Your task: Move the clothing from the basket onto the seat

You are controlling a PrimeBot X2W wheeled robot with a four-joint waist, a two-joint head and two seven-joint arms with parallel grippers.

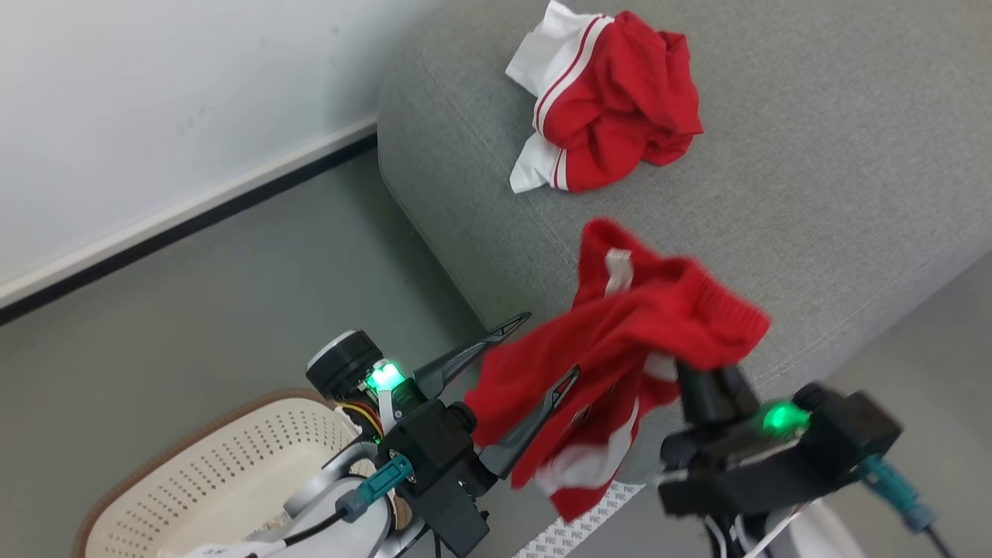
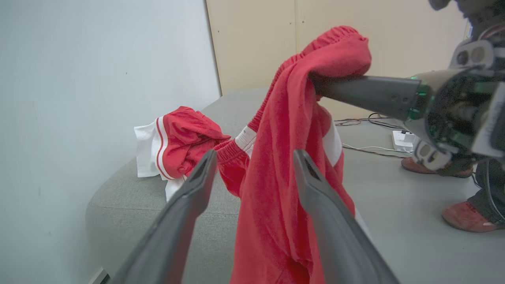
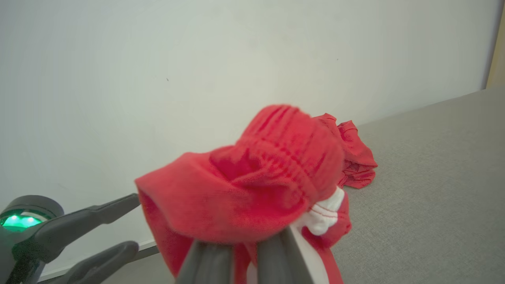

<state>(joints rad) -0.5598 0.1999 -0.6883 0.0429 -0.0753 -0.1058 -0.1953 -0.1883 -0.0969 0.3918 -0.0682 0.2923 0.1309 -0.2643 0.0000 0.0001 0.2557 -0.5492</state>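
Where wall point(image 1: 155, 93) meets floor point(image 1: 194, 310), grey seat point(image 1: 814, 194), cream basket point(image 1: 256, 446)

You have no text here that you can read for certain. The white strip point(image 1: 562, 537) on the floor point(image 1: 194, 310) carries a repeating grey print, perhaps lettering, but it is too small and blurred to make out.

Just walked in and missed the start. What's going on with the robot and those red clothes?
The right claw is shut on a red garment, holding it up by the edge of the seat. The left claw stands open beside the cloth. A red-and-white garment lies bunched on the seat, and the basket stands on the floor.
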